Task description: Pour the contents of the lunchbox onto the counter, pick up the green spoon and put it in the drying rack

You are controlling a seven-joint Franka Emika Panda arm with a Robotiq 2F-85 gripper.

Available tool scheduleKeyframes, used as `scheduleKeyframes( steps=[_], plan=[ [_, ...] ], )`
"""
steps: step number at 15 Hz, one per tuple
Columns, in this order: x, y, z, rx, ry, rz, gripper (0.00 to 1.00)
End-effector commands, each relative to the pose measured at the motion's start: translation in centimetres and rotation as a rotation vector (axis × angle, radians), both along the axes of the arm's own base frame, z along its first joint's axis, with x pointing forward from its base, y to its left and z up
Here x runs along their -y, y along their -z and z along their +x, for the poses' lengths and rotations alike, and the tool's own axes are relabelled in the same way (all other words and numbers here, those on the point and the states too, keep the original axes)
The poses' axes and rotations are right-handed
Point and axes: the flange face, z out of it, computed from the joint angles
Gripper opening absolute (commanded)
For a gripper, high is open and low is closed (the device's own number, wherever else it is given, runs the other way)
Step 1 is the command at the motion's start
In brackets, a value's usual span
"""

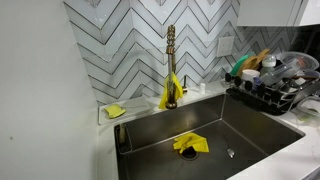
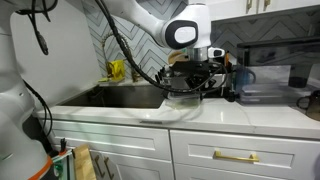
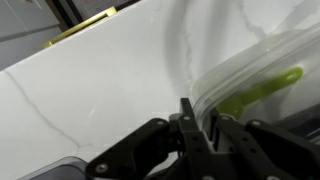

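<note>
Fingers (image 3: 188, 120) clamped on the clear lunchbox (image 3: 250, 55) rim, green spoon (image 3: 262, 88) inside. White bench (image 3: 90, 90) beneath; drying rack (image 1: 272, 88) crowded with dishes.

Grey-and-white chevron tiled wall (image 1: 130, 40) behind steel sink basin (image 1: 150, 130); brass faucet (image 1: 171, 60) upright at its back edge. White base cabinets (image 2: 120, 150) below, one drawer with brass pull (image 2: 236, 156). Even, soft light.
</note>
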Motion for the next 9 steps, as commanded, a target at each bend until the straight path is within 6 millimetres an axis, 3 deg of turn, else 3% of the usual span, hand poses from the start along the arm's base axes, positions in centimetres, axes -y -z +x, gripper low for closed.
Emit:
scheduleKeyframes(
  steps=[1,6,9],
  plan=[
    [0.9,-2.3,-3.4,0.000,0.036,-0.085,0.04],
    [1.6,-6.5,-8.3,0.039,0.162,-0.337,0.04],
    [0.6,-8.2,-9.5,0.092,0.271,-0.475,0.04]
  ],
)
